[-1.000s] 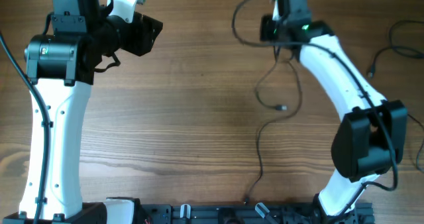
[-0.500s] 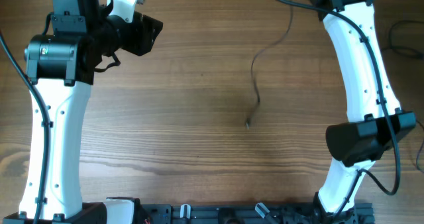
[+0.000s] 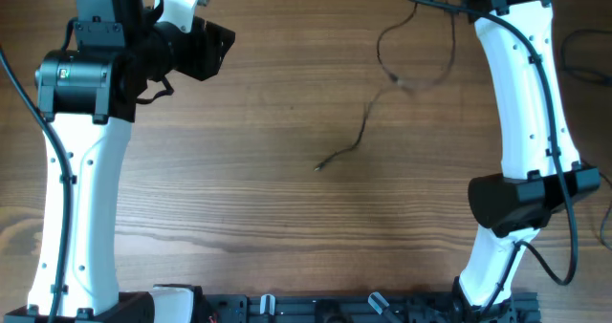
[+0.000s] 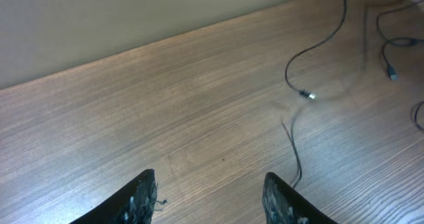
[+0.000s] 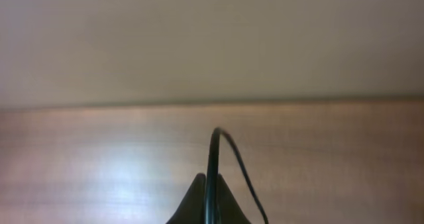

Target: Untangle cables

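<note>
Cable (image 3: pixel 356 143) hangs pinched tight in the right gripper (image 5: pixel 205 192) at the table's (image 3: pixel 239 218) far edge, tip trailing mid-table; left gripper (image 4: pixel 209 194) sits half-spread, empty. That thin strand could easily slip free.

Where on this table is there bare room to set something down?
Bare wood lies between the left arm and the trailing cable, and along the near edge below its plug. Crowded: far right, around the right arm and loose cables.

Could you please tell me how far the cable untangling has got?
Done: a side cable seems laid apart. In hand: the right pincer is shut on a held cable, its end trailing. Remaining: its loop looks unstraightened; the left pincer is open, empty.
</note>
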Robot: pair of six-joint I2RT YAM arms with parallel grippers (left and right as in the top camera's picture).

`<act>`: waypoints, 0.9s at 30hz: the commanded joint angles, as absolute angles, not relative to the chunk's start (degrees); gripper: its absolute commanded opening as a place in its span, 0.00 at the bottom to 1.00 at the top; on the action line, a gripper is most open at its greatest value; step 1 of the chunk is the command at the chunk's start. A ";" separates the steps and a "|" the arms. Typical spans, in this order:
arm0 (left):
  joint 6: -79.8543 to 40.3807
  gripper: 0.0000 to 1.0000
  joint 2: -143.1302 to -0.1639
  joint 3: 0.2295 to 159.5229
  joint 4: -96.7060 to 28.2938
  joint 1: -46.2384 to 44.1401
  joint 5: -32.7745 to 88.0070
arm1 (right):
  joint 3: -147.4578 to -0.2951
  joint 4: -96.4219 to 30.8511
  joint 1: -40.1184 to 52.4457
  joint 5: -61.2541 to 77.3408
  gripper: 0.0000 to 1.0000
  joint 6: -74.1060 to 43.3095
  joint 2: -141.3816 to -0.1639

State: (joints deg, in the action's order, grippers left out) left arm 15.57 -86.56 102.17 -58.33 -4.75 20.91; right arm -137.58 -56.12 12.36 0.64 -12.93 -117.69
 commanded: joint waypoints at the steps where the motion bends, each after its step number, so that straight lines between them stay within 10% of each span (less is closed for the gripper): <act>1: 16.27 0.53 -85.82 102.24 -58.15 -4.60 20.78 | -138.26 -60.80 14.76 1.43 0.05 -13.65 -118.74; 11: 16.29 0.53 -85.82 102.24 -58.13 -4.60 20.78 | -138.26 -70.87 20.34 5.26 0.06 -8.73 -118.74; 18: 16.29 0.54 -85.82 102.24 -58.11 -4.60 20.78 | -138.26 -77.76 20.67 4.54 0.49 -10.31 -118.74; 27: 16.27 0.54 -85.80 102.24 -57.47 -4.60 20.80 | -137.16 -86.17 20.67 -6.46 0.63 -21.93 -118.76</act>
